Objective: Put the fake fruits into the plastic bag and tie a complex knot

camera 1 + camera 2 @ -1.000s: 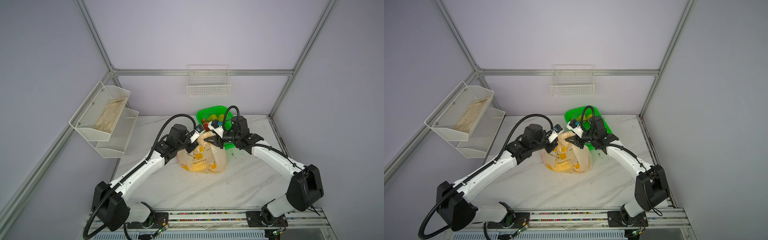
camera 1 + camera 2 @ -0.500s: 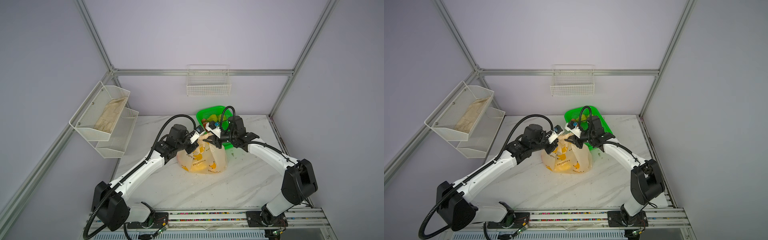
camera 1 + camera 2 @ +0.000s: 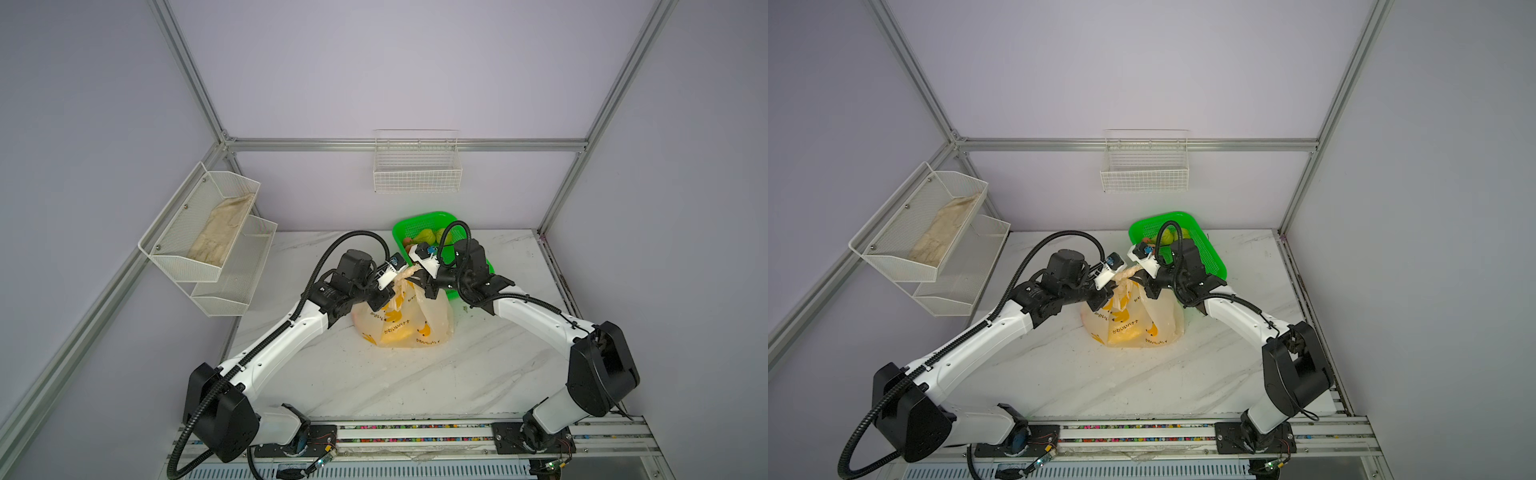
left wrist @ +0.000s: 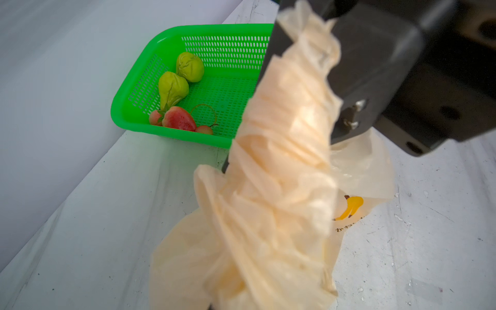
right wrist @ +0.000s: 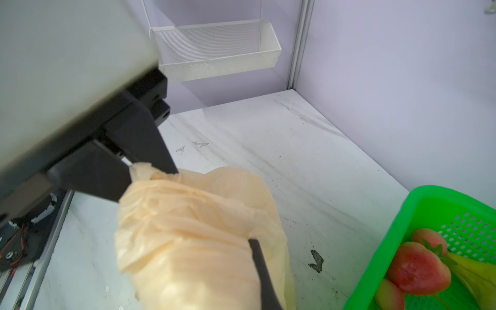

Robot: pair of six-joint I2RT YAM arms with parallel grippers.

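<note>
1. The plastic bag [image 3: 409, 322] stands upright near the middle of the bench [image 3: 374, 382], toward its far edge. It is thin, translucent cream-peach, printed with small yellow bananas and dark Japanese text. Its bulging lower half shows yellow-orange; which fruits are inside cannot be told.
2. Its handle strips [image 4: 284, 128] are gathered into one crumpled, twisted rope above the bag's body, clamped in the jaws of the left gripper [image 5: 146, 173] and the right gripper [image 4: 308, 35]. Whether a knot is tied cannot be told.
3. Fake fruits lie in the green basket [image 4: 214, 26] at the bench's far edge, just behind the bag: two green pears [image 4: 172, 88] touching each other, and a red strawberry [image 4: 178, 122] with two smaller ones beside it.
</note>
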